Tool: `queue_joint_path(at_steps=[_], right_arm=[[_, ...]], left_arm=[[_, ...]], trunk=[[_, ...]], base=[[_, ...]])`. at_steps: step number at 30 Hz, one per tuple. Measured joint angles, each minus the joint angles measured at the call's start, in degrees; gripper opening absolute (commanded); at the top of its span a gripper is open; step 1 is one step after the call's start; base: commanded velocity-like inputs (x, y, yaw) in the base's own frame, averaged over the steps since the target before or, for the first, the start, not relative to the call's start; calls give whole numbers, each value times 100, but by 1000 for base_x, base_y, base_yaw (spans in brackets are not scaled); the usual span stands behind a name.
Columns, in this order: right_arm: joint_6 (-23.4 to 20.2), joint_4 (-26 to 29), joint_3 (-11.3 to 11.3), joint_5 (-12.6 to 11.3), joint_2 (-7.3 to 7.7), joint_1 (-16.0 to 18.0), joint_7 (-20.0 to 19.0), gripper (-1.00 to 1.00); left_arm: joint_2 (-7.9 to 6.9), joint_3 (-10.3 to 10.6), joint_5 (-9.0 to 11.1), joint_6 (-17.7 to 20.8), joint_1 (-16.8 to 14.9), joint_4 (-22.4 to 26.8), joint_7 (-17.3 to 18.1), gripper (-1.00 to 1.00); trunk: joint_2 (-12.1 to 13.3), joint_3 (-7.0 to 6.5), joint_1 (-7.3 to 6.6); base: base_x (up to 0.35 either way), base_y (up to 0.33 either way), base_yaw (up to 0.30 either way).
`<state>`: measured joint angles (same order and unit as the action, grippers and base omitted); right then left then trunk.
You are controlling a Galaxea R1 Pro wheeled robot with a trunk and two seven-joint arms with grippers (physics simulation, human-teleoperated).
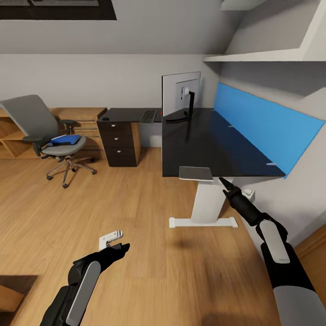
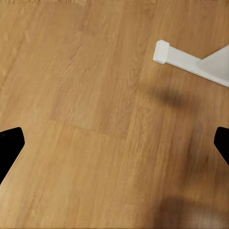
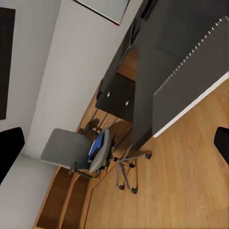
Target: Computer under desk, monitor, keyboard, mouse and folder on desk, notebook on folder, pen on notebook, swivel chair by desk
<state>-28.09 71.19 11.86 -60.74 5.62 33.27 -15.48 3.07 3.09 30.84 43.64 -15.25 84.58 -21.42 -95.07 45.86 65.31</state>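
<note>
The L-shaped black desk (image 1: 203, 140) carries the monitor (image 1: 181, 95) and, to its left, the keyboard (image 1: 147, 116). A small dark rounded thing, apparently the mouse (image 1: 105, 118), lies on the desk's far left corner. The notebook (image 1: 196, 173) lies at the desk's near edge, large in the right wrist view (image 3: 191, 90). My right gripper (image 1: 224, 183) hovers just right of it, open (image 3: 114, 145). The blue folder (image 1: 65, 139) rests on the swivel chair (image 1: 31, 115), away from the desk at the left. My left gripper (image 1: 120, 247) hangs open over bare floor (image 2: 114, 148). Computer and pen are out of view.
A dark drawer unit (image 1: 118, 142) stands under the desk's left wing. The desk's white leg and foot (image 1: 206, 203) are near my right arm. Low light-wood shelving (image 1: 13, 136) runs behind the chair. A blue wall panel (image 1: 267, 122) and white shelf (image 1: 253, 56) border the desk.
</note>
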Motion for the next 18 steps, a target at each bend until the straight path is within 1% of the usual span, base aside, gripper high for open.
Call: queue_joint_path(at_steps=[18], right_arm=[[-9,5,7,0,19,0,0,100]], left_arm=[[3,0,0,0,1,3,0,100]], trunk=[[-722,158,395]], base=[[0,0,0]])
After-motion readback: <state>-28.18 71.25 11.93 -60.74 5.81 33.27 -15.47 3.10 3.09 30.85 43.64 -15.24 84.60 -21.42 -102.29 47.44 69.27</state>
